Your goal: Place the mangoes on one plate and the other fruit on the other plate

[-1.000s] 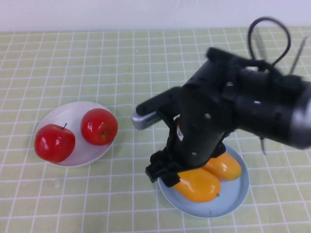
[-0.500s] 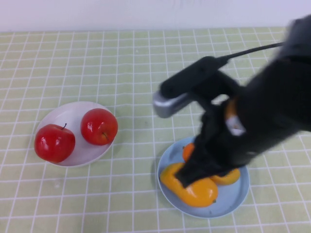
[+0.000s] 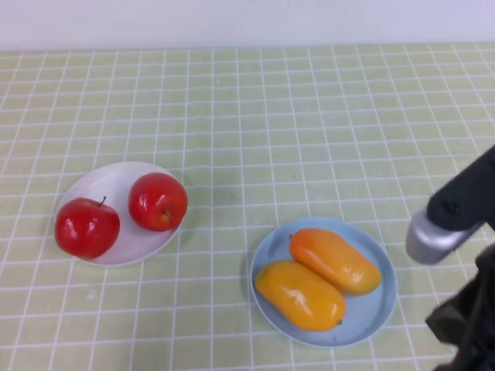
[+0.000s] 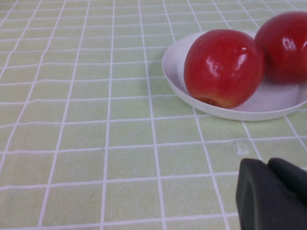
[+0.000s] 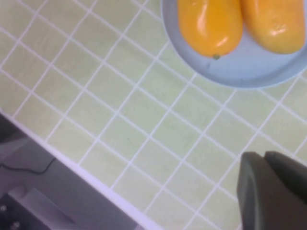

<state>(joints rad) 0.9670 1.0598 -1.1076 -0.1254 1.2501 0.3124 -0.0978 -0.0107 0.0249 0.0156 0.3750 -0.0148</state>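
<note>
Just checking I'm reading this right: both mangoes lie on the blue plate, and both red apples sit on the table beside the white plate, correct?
Not quite. The high view shows the two red apples resting on the white plate, not on the table beside it. The mangoes do lie together on the blue plate. The right gripper is shut, empty, off the plate; the left gripper is shut near the apples.

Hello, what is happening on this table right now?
Nothing is being held at this moment. Both mangoes lie side by side on the light blue plate, and both red apples sit on the white plate. The sorting looks finished. The right gripper is shut and empty, near the table's front edge beside the blue plate. The left gripper is shut and empty too, low over the checked cloth near the white plate.
</note>
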